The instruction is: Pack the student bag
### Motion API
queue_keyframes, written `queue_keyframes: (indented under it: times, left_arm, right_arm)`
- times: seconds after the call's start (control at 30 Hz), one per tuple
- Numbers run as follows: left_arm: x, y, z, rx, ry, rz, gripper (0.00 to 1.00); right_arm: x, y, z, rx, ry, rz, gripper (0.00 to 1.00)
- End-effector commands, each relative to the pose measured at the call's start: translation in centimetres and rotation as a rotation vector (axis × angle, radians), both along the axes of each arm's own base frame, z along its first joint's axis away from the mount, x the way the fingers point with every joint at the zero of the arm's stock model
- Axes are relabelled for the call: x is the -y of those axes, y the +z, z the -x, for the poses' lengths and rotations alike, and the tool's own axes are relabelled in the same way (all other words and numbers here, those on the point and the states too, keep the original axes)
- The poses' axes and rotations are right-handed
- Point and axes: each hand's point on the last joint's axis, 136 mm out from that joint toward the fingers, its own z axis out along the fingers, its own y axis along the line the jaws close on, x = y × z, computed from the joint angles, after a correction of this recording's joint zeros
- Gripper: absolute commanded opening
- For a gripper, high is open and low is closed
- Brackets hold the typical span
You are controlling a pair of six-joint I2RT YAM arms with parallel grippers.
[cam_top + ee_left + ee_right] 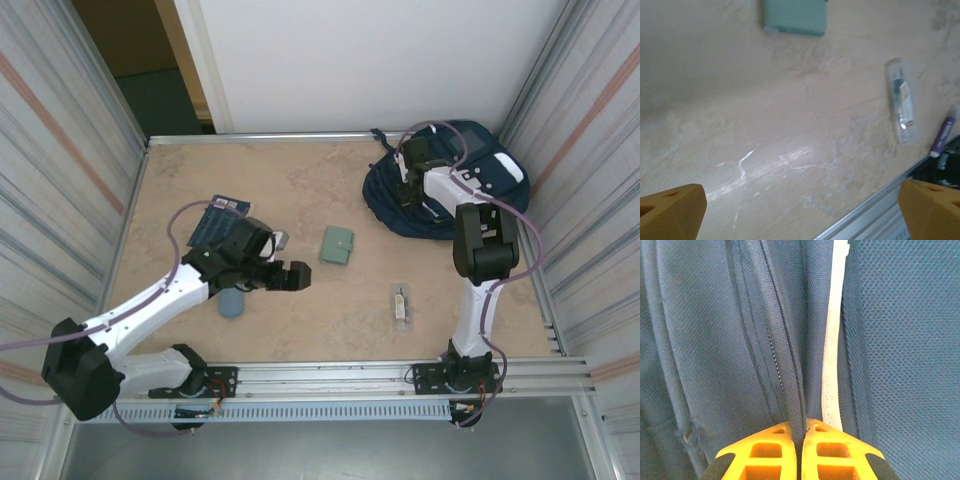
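- Closest to me, along the near edge of the bench [300,180], a metal rail [350,375] carries both arm bases.
- Just past it, a small clear packet [402,303] lies flat on the right half. On the left sits a blue-grey round thing [232,303], partly under the left arm.
- Over bare bench near the middle hangs the left gripper [295,277], jaws spread wide with nothing between them.
- Just beyond and to the right of it lies a closed teal wallet [337,245], not touching it.
- Further back on the left, a dark booklet [220,218] lies partly covered by the left arm.
- Farthest off, the student bag [445,180] slumps in the far right corner. The right gripper [801,450] is down on it, jaws pinched together on a raised seam of navy fabric beside a white zipper strip [832,340].
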Motion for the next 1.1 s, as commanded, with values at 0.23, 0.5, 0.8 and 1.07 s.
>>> queue_keyframes:
  times: [0.23,0.5,0.8,1.07]
  left_arm:
    - [5.7,5.6,-6.4,0.102,0.051,0.157,0.99]
    - [7.1,5.9,-11.1,0.004,0.160,0.269,0.99]
    - [5.3,3.8,-15.2,-0.006,0.340,0.255,0.96]
    - [6.0,2.1,-15.3,-0.005,0.283,0.275,0.26]
  right_arm:
    - [-7.8,14.4,3.5,0.216,0.197,-0.301,0.00]
    - [-10.8,18.3,7.1,0.179,0.212,-0.578,0.00]
    - [-12.6,19.0,9.1,0.158,0.222,-0.746,0.00]
    - [-13.4,18.6,9.4,0.141,0.222,-0.791,0.00]
